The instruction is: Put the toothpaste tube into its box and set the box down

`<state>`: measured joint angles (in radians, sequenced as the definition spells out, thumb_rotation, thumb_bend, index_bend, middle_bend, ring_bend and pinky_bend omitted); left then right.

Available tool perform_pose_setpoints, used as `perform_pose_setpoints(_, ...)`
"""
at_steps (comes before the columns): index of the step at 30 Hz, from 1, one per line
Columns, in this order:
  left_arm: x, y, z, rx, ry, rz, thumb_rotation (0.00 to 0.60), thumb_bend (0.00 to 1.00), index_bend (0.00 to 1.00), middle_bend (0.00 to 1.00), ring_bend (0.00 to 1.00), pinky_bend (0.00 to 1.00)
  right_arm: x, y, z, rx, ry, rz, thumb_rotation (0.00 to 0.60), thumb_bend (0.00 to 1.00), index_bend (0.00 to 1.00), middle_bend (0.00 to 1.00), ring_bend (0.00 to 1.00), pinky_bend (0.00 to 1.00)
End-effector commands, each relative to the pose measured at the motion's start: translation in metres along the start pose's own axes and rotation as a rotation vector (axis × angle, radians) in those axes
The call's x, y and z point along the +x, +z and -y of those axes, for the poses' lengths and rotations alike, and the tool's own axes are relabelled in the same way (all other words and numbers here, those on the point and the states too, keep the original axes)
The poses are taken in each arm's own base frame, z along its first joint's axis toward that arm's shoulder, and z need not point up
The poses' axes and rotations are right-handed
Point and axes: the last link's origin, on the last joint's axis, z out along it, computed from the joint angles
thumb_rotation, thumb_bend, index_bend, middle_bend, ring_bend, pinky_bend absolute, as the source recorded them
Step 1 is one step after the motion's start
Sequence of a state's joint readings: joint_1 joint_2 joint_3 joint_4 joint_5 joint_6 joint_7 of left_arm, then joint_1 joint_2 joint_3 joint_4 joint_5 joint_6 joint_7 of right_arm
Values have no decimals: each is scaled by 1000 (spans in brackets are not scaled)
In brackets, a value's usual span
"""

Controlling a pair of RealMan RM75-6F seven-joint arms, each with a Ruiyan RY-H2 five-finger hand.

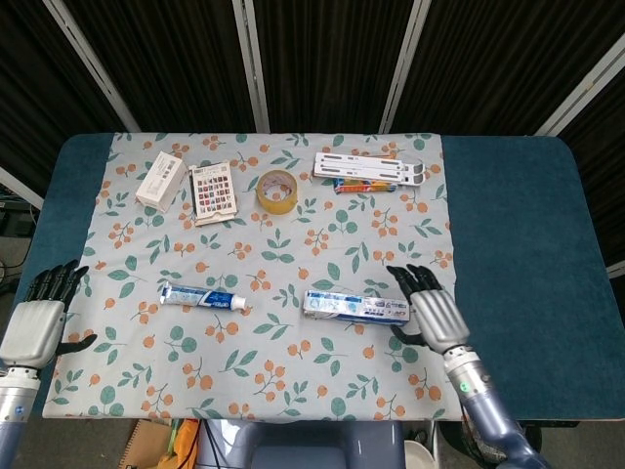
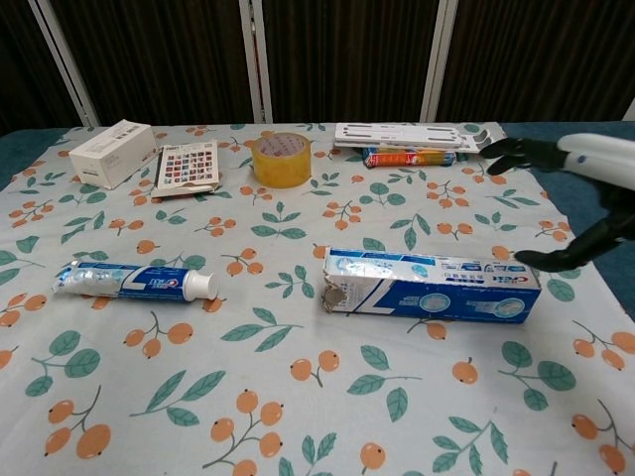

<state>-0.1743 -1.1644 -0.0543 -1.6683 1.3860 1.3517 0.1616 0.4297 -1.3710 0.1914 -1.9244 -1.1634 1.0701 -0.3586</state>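
Fingers spread and empty, the right hand (image 1: 437,315) hovers at the toothpaste box (image 1: 355,307), mid-cloth; the toothpaste tube (image 1: 203,295) lies left, near the open left hand (image 1: 35,324); gripping the box looks next

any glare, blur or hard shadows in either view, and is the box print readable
Head view: even light, soft shadows, no glare; print on the toothpaste box is too small to read. Chest view: sharp up close, box lettering partly legible, the right hand is slightly soft at the frame edge, background dark.
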Motion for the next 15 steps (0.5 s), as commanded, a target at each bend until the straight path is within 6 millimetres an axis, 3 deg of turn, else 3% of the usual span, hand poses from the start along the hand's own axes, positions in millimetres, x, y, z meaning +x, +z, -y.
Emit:
perform_pose_setpoints(1,0,0,1,5,-4,9,600,0,0,0,0,0,-21,24,32,36,16,68,600,305,0,136,0,0)
perform_pose_setpoints(7,2,2,6,36,-16,19,600,0,0,0,0,0,-44,44,44,8,-26,129,600,306,0,137,0,0)
perform_pose_setpoints(15,5,3,9,64,-24,20,600,0,0,0,0,0,-60,65,39,-41,-84,136,600,306,0,137,0,0)
